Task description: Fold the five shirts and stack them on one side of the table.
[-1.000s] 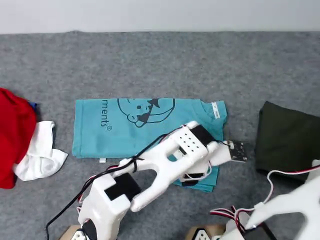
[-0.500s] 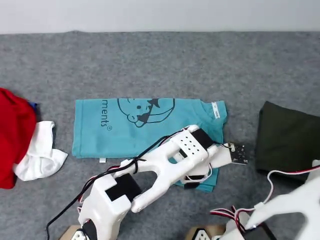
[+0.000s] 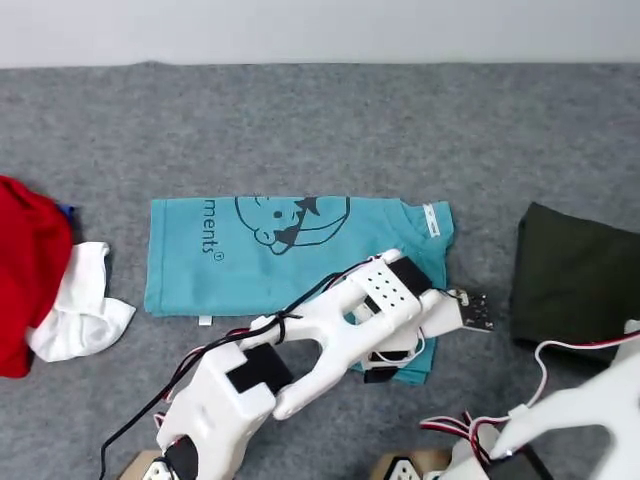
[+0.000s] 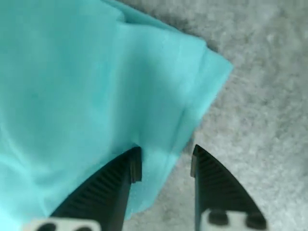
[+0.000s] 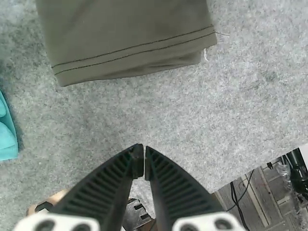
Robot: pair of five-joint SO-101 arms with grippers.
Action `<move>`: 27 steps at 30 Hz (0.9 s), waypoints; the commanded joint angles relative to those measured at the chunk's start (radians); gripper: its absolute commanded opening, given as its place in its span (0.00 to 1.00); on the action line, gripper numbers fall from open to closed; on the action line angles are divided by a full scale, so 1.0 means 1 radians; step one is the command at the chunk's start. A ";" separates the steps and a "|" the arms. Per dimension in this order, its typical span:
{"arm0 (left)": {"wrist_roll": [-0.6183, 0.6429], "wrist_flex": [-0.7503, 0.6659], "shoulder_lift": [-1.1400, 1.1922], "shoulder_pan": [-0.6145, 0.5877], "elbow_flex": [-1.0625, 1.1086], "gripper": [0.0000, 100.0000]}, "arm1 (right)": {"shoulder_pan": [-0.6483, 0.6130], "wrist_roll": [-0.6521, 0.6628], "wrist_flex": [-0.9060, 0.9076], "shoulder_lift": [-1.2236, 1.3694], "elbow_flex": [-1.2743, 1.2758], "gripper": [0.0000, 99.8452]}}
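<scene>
Teal shirt (image 3: 250, 265) lies flat mid-table on the gray table (image 3: 350, 130), folded lengthwise into a long band, with its printed front up and its collar end toward the dark green shirt (image 3: 575, 275). The left arm (image 3: 330, 320) crosses the teal shirt's near edge, with its tip over the near corner at the collar end. In the left wrist view the left gripper (image 4: 165, 161) is low over that corner of the teal shirt (image 4: 72, 86). Its fingers (image 4: 127, 168) are spread apart, one over the cloth and the other over bare table (image 4: 269, 72) just off the edge, so the shirt's edge runs between them and nothing is pinched. The corner looks doubled, one layer over another. The dark green shirt is folded into a neat block, well apart from the teal shirt past its collar end. The right arm (image 3: 580, 400) sits at the near edge of the table on that same side. The right gripper (image 5: 144, 161) hangs over bare table (image 5: 192, 120) with its fingers pressed together, tips touching and holding nothing. It is near the hem of the dark green shirt (image 5: 125, 33), and a sliver of teal shirt (image 5: 7, 130) shows at the frame edge. Past the teal shirt's other end, near but not touching it, a red shirt (image 3: 25, 270) lies bunched in a heap. A crumpled white shirt (image 3: 80, 305) lies against it on the side facing the teal shirt.
</scene>
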 commanded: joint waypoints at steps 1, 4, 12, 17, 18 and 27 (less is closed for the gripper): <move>0.003 -0.005 0.017 0.000 -0.045 0.18 | 0.010 0.009 0.042 -0.039 -0.052 0.01; 0.032 -0.009 0.032 0.002 -0.059 0.13 | 0.010 0.009 0.042 -0.048 -0.054 0.01; 0.032 0.046 -0.002 0.006 -0.150 0.01 | 0.004 0.012 0.041 -0.104 -0.049 0.01; 0.031 0.097 -0.087 -0.018 -0.225 0.00 | 0.004 0.012 0.041 -0.107 -0.049 0.01; 0.031 0.104 -0.101 -0.031 -0.242 0.00 | 0.004 0.012 0.041 -0.108 -0.049 0.01; 0.029 0.046 -0.120 -0.212 -0.302 0.01 | 0.004 0.012 0.041 -0.110 -0.049 0.01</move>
